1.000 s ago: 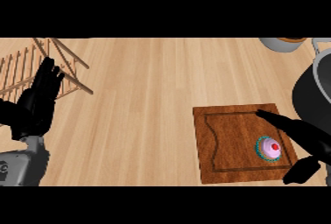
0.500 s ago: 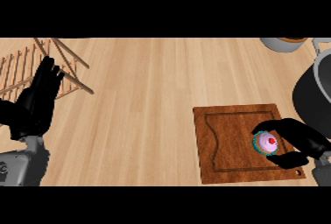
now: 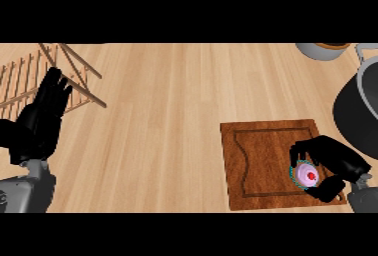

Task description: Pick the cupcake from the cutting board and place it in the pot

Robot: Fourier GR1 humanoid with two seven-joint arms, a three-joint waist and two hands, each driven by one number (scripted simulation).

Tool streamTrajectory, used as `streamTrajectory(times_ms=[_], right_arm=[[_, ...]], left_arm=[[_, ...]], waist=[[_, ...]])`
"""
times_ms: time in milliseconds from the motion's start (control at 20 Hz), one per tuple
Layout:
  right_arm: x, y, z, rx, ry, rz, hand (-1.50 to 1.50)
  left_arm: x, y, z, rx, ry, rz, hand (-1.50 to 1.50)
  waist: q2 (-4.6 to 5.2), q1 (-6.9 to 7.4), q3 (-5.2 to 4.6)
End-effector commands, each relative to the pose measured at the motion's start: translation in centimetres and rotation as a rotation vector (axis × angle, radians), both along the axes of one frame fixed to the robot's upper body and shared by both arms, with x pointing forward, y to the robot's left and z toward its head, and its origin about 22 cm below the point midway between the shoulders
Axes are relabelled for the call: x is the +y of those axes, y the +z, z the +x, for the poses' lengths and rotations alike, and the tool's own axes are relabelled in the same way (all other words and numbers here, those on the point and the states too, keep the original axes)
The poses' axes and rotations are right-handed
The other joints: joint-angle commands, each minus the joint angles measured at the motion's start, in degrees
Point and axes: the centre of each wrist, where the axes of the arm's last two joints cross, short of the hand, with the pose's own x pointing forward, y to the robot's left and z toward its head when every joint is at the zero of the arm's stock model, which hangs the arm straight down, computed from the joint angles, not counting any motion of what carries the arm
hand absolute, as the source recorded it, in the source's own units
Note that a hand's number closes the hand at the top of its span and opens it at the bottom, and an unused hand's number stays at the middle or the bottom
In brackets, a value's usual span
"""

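The cupcake point(image 3: 307, 175) sits on the cutting board point(image 3: 258, 165), with the right robot hand point(image 3: 332, 165) curled around it, so this looks like the grabbing step. Next it needs lifting up and over into the pot point(image 3: 358, 112) just beside the board.

Cupcake point(image 3: 308, 175) on cutting board's point(image 3: 258, 160) right part, pot point(image 3: 358, 107) just right, wooden rack point(image 3: 40, 80) far left.

My right hand point(image 3: 336, 161) is curling its fingers around the cupcake point(image 3: 306, 175); my left hand point(image 3: 40, 117) is resting open, fingers up.
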Motion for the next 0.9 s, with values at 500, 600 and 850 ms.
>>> streamTrajectory(times_ms=[500, 600, 850], right_arm=[[12.4, 3.1, -11.0, -0.108, -0.152, 0.040, 1.50], [12.2, 5.7, -11.5, -0.183, -0.198, 0.096, 1.50], [12.2, 9.6, -12.5, -0.442, -0.402, 0.274, 1.50]], left_arm=[[0.4, 0.5, 0.2, 0.016, 0.016, -0.005, 0.00], [0.5, -0.6, -0.2, 0.008, 0.021, -0.011, 0.00], [1.0, -0.7, 0.3, -0.005, 0.041, 0.005, 0.00]], waist=[[0.07, -0.66, 0.20], [0.01, -0.91, 0.18], [-0.08, -1.89, 0.14]])
